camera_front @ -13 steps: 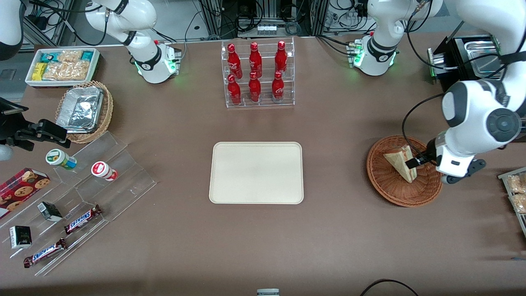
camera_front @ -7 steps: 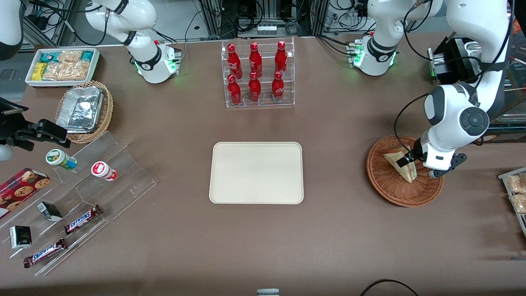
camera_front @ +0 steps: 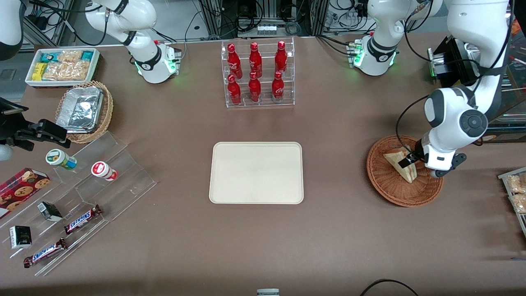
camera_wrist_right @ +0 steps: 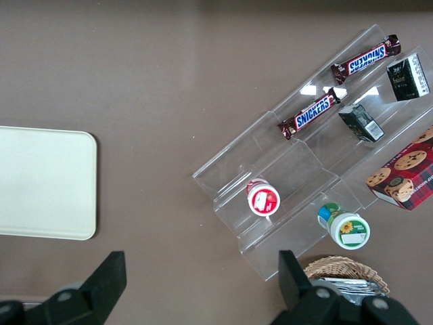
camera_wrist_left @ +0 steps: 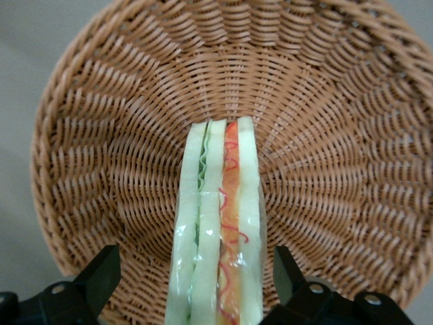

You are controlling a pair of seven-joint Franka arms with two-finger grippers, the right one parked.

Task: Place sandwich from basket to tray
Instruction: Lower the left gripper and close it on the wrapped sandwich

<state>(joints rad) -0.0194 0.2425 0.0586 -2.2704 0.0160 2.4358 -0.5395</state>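
The sandwich point(camera_front: 395, 158) stands on edge in the reddish-brown wicker basket point(camera_front: 386, 192) toward the working arm's end of the table. My left gripper point(camera_front: 410, 162) is above the basket, open, with one finger on each side of the sandwich. In the left wrist view the sandwich point(camera_wrist_left: 218, 230) shows its cut edge of pale bread, green and red-orange filling, wrapped in clear film. The two black fingers point(camera_wrist_left: 103, 276) straddle it with small gaps, over the basket's weave point(camera_wrist_left: 101, 135). The cream-beige tray point(camera_front: 230, 193) lies flat at the table's middle, with nothing on it.
A clear rack of red bottles point(camera_front: 259, 74) stands farther from the camera than the tray. Toward the parked arm's end are a tiered acrylic stand with snacks point(camera_front: 82, 197), a lighter basket with a foil container point(camera_front: 84, 111) and a white snack tray point(camera_front: 61, 65). Snack packets point(camera_front: 515, 193) lie beside the basket.
Over the last second the left arm swung in and lowered its gripper over the sandwich. In the last half second it barely moved. The sandwich has stayed in place.
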